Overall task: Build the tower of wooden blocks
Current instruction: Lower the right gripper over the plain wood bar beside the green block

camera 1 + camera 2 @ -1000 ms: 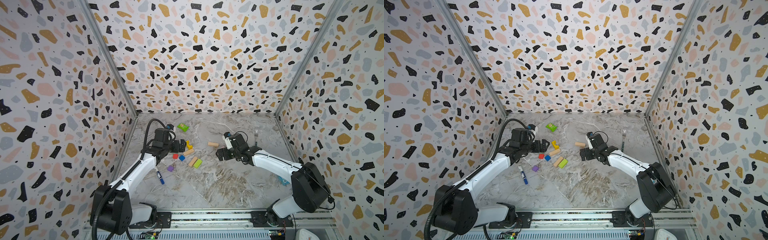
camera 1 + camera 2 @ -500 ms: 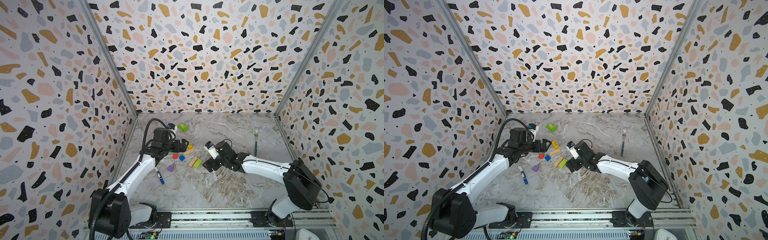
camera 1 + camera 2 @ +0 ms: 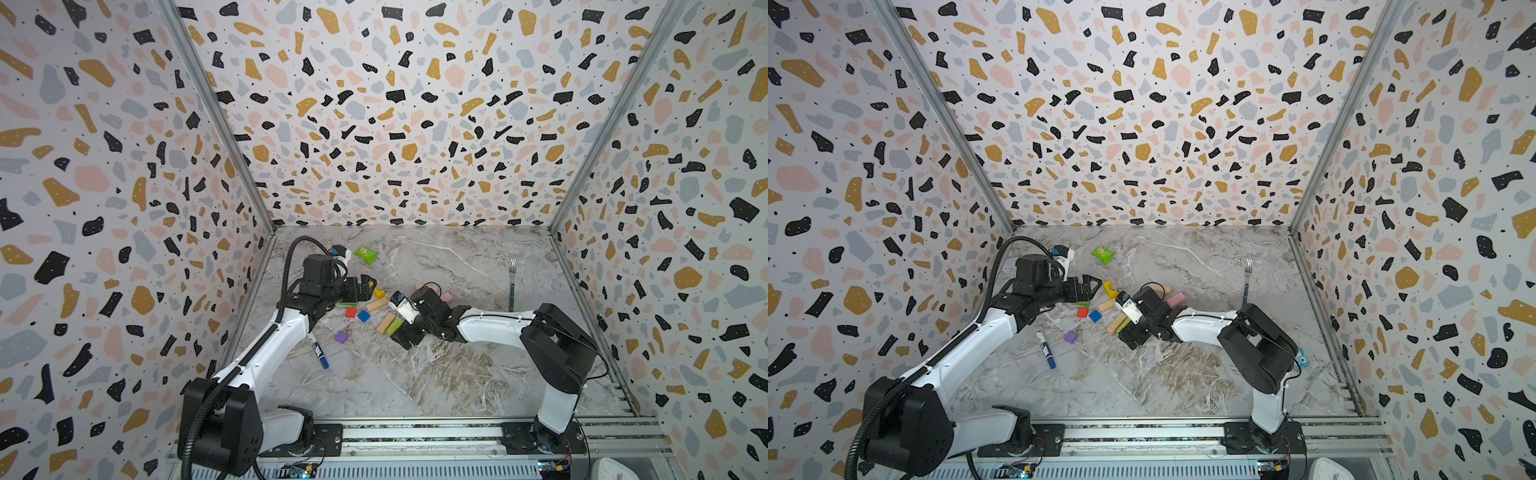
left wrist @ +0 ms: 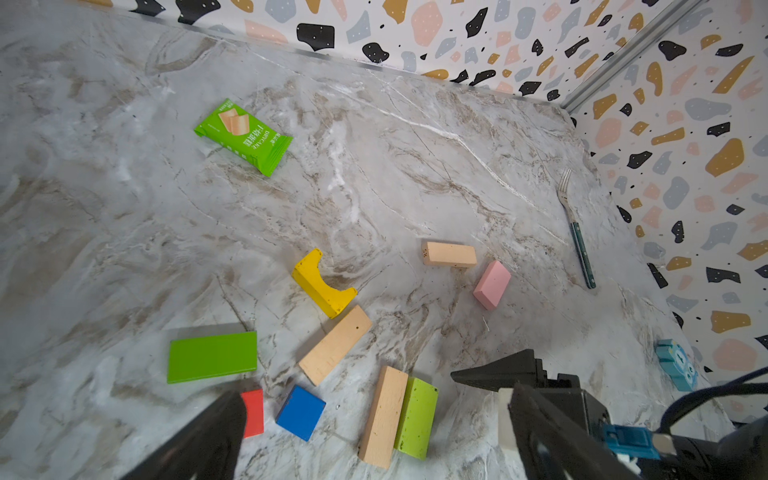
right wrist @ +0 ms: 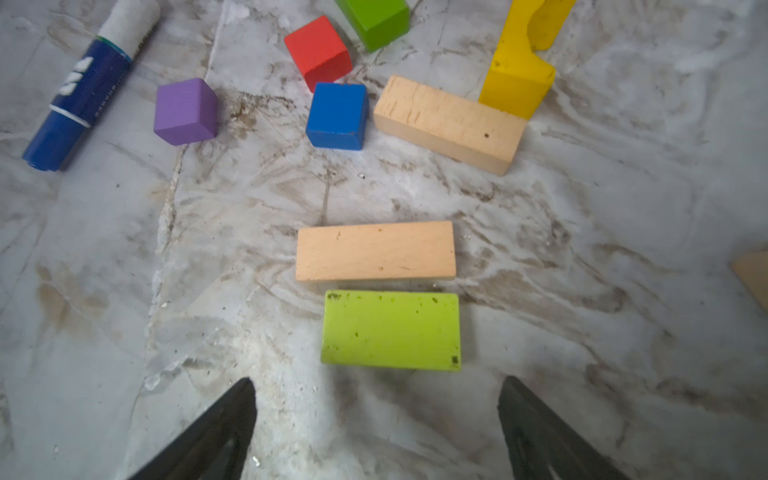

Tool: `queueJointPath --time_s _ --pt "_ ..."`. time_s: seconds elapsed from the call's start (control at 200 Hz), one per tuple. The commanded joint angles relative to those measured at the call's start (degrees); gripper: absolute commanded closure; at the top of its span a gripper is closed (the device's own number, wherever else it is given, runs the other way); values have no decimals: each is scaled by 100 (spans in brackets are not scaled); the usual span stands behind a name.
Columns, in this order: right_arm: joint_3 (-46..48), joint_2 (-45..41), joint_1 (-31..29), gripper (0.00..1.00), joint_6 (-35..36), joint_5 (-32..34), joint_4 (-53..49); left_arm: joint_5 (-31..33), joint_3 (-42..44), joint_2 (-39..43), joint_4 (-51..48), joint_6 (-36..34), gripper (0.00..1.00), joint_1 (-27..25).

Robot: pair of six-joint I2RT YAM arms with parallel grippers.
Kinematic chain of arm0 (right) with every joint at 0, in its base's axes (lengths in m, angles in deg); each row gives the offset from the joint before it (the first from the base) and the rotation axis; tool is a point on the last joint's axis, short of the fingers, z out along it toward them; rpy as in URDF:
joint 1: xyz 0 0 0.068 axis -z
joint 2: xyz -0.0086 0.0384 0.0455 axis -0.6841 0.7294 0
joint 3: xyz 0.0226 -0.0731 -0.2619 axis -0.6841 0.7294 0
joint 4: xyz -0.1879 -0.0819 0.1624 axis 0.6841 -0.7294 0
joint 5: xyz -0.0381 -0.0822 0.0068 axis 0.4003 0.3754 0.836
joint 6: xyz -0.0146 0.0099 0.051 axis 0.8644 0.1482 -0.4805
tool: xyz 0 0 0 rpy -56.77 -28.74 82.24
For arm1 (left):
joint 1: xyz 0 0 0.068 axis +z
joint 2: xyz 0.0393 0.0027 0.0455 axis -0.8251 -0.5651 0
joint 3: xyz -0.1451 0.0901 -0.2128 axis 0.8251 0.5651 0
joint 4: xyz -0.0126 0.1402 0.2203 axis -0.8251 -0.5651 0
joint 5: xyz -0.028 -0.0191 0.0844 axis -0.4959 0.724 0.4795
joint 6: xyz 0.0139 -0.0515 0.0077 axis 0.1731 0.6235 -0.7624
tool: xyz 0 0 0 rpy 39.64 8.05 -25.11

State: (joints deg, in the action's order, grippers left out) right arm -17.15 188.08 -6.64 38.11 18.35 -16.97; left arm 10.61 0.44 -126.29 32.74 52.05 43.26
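Right claw: released, with its jaws spread wide and nothing between them. It hangs low over the bench just short of the lime bar, and the spread looks chosen to take that bar end to end.
Left claw: also released and empty. It is held over the far edge of the scatter by the yellow arch, probably to leave the other arm room (a guess).
Bench: marbled, and it carries everything. The bare stretch nearer the rail would suit a building spot.
Tower: not begun. Every one of the wood blocks lies alone on the bench, none on another.
Fork, marker, green packet: they lie around the edge of the scatter and are no part of the build.
Tan bars: there are three. One lies parallel to and just beside the lime bar. A second slants with its end against the yellow arch. A third lies apart, near the pink bar. They are plain and long, so they are the likely base.
Dark green bar: flat, just beside the red cube.
Lime bar: flat on its broad face and centred ahead of the right claw, so it is probably the next pick.
Pink bar: flat, off to the side.
Yellow arch: it lies on its side and would need standing up.
Cubes: the red cube and blue cube are close neighbours. The purple cube sits apart, nearer the marker. Being small, they are best kept for the top.
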Motion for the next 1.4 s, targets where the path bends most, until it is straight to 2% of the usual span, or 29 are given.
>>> queueJointPath --time_s 0.0,0.661,0.931,1.392 --pt "-278 123 -30 8 232 -44 68 -77 61 71 171 58 0 56" --pt "-527 672 -48 12 212 117 139 -126 79 113 198 111 0 137" --pt "-585 769 -103 24 135 138 152 -147 95 115 197 120 0 153" --pt "-577 820 -128 35 81 349 96 -156 88 110 190 120 0 179"
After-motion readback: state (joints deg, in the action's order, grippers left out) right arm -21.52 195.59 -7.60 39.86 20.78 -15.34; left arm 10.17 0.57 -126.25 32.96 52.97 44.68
